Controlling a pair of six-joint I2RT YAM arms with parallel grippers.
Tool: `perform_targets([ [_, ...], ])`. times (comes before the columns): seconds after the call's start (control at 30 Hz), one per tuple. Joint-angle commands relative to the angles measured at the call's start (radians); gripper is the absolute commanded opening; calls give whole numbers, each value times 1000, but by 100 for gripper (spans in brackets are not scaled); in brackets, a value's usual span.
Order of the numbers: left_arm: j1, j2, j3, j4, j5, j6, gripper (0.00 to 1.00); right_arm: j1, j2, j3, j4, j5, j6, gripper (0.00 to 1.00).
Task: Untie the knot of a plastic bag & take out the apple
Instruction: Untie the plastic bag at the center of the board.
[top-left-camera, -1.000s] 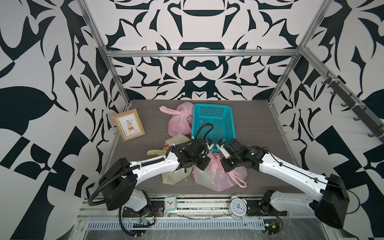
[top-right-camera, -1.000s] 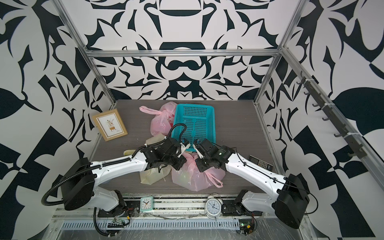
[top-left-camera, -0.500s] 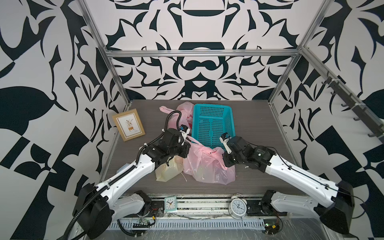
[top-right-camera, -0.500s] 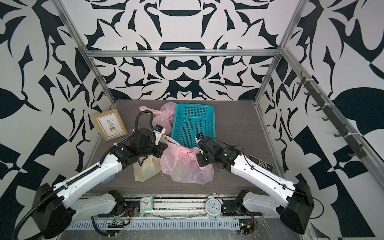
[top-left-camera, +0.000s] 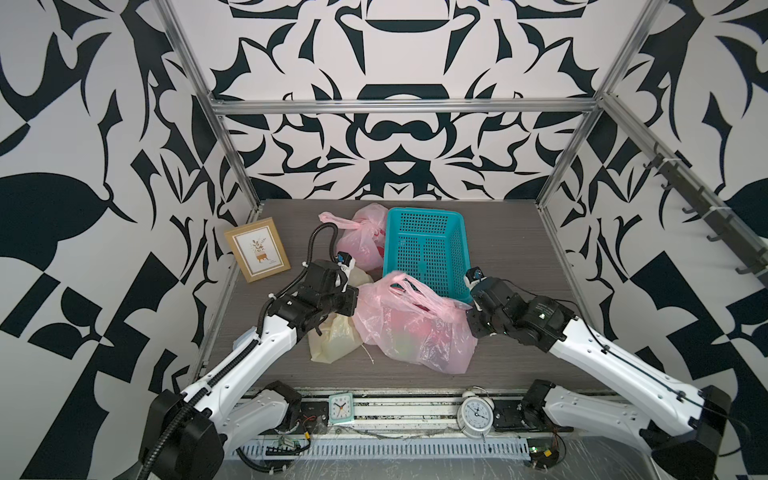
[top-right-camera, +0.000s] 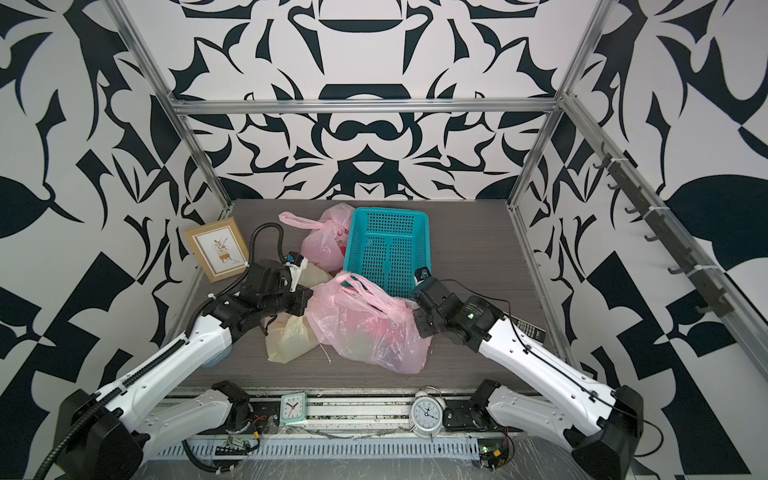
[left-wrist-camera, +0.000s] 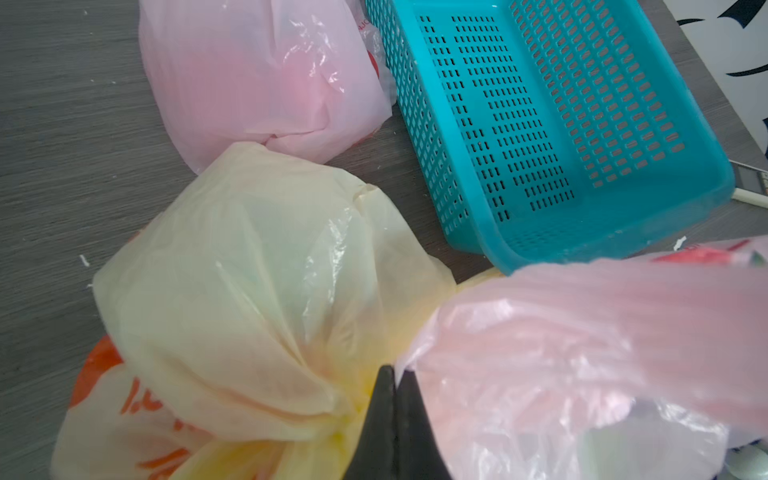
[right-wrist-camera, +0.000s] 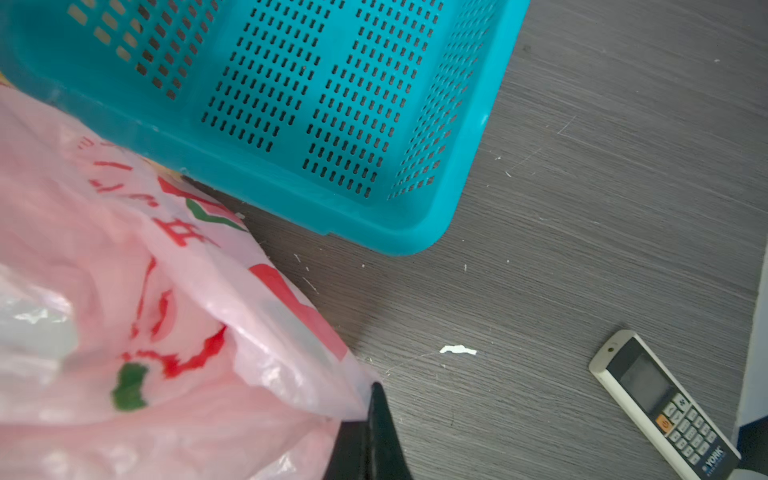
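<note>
A pink plastic bag (top-left-camera: 409, 328) lies at the centre of both top views on the grey bench (top-left-camera: 498, 249), touching the lower edge of a teal basket (top-left-camera: 424, 249). The left gripper (left-wrist-camera: 392, 395) and right gripper (right-wrist-camera: 376, 403) each have jaws together, clamped on the bag's left and right edges.

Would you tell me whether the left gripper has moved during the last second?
Yes. The left gripper, shut on the nearer pink bag, has pulled sideways toward the picture frame.
</note>
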Motion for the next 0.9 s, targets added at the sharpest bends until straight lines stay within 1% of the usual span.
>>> perform_targets([
  [0.0,11,-21,3,-12,-20,6,0,-5,-12,34,23,-159,-33,0],
  [0.07,10,-27,10,-9,-3,1,0,-5,-29,42,81,-273,-47,0],
  [0.1,10,-28,14,-8,9,-5,0,-5,-37,49,97,-312,-53,3],
  [0.17,10,-35,23,-7,31,-13,1,-5,-62,78,125,-386,-65,15],
  [0.23,10,-41,35,-16,45,-16,6,-5,-86,118,133,-421,-78,23],
  [0.33,10,-58,52,-28,60,-23,14,-5,-115,173,149,-417,-118,29],
  [0.43,10,-76,62,-39,84,-34,24,-5,-84,227,122,-327,-161,34],
  [0.47,10,-82,67,-48,96,-42,31,-5,-58,249,98,-283,-180,35],
  [0.5,10,-88,75,-65,108,-51,42,-5,-25,271,71,-229,-200,36],
  [0.57,9,-102,88,-100,135,-70,58,-11,39,307,37,-142,-233,37],
  [0.6,9,-111,91,-121,146,-84,63,-20,71,322,24,-110,-250,39],
  [0.63,5,-124,91,-133,155,-98,66,-33,97,335,17,-92,-266,40],
  [0.67,-3,-142,87,-146,162,-117,68,-59,127,349,11,-97,-282,41],
  [0.73,-41,-177,74,-169,150,-158,71,-116,175,373,3,-167,-313,42],
  [0.77,-71,-194,65,-178,133,-185,73,-147,196,378,5,-200,-327,42],
  [0.87,-200,-212,39,-195,47,-275,74,-243,253,390,5,-294,-348,43],
])
